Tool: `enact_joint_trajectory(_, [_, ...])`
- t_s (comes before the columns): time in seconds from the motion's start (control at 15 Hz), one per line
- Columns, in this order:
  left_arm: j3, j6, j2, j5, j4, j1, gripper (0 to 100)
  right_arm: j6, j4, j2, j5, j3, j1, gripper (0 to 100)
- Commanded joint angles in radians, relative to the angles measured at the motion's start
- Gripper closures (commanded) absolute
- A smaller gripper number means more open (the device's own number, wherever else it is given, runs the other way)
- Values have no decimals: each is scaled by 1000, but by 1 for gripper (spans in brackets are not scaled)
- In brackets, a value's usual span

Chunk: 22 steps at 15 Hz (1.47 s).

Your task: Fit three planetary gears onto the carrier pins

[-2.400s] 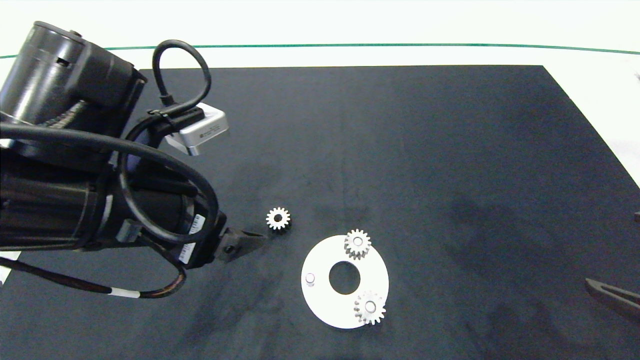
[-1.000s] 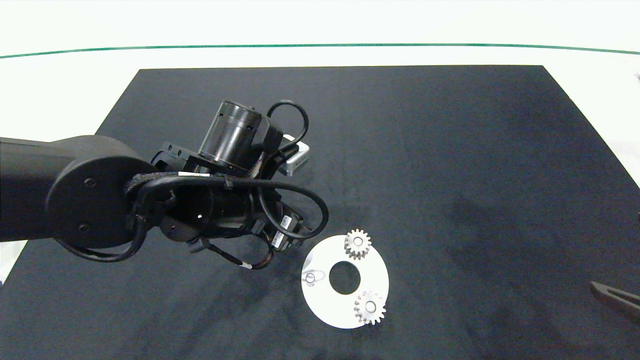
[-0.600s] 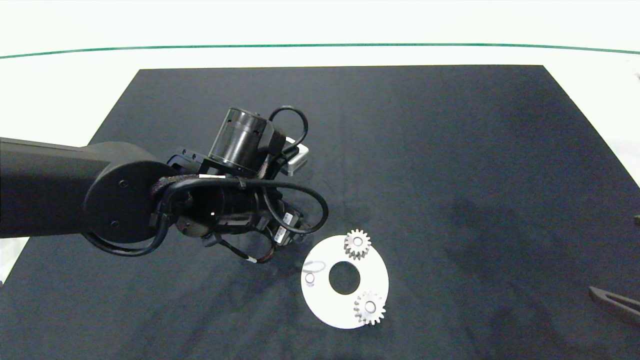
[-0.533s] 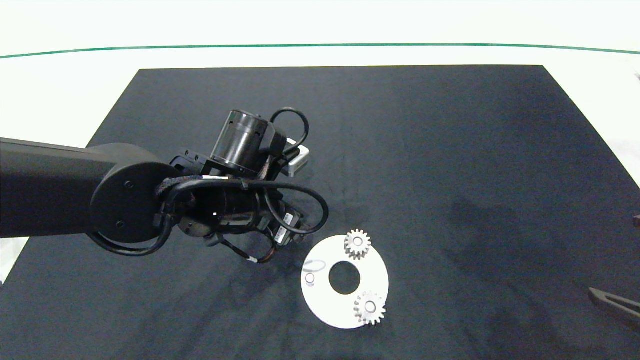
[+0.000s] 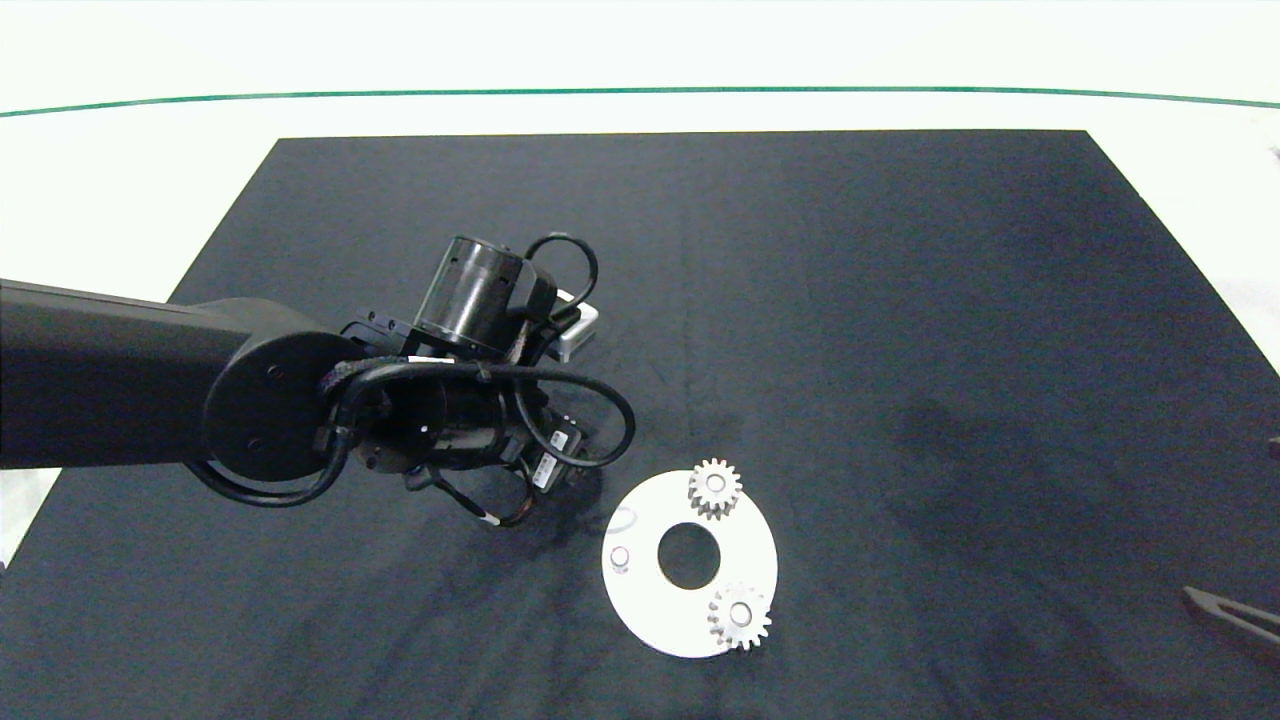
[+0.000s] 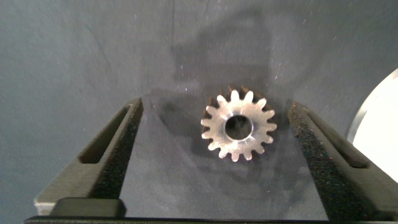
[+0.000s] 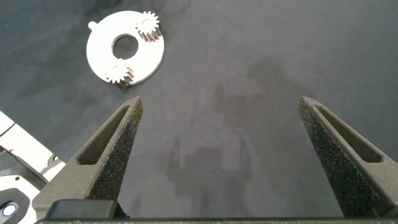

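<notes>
Black matting is carrying two seated planetary gears (image 5: 715, 488) while the open left gripper (image 6: 214, 155) is straddling the third gear (image 6: 239, 127).

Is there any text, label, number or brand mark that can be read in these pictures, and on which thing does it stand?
No text can be read.
Small white labels on the left arm's wrist: print too small to read.
Gears, disc and mat: no markings.
</notes>
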<state>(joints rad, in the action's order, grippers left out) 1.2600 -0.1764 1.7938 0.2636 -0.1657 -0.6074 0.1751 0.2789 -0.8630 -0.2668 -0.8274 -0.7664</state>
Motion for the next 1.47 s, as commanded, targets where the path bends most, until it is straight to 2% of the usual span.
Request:
enact_joint_trajectory(0.07, [-16,2,-10,-1,-1,3,14,1,2,4,-2,2,-1,0])
enact_joint_trajectory(1.33, [-56,8,-30,-6,26,2,52,1,0,1,0,11,-4,0])
enact_joint_trajectory(1.47, [-59,23,-30,-17,26,2,56,1,0,1,0,16,-4,0])
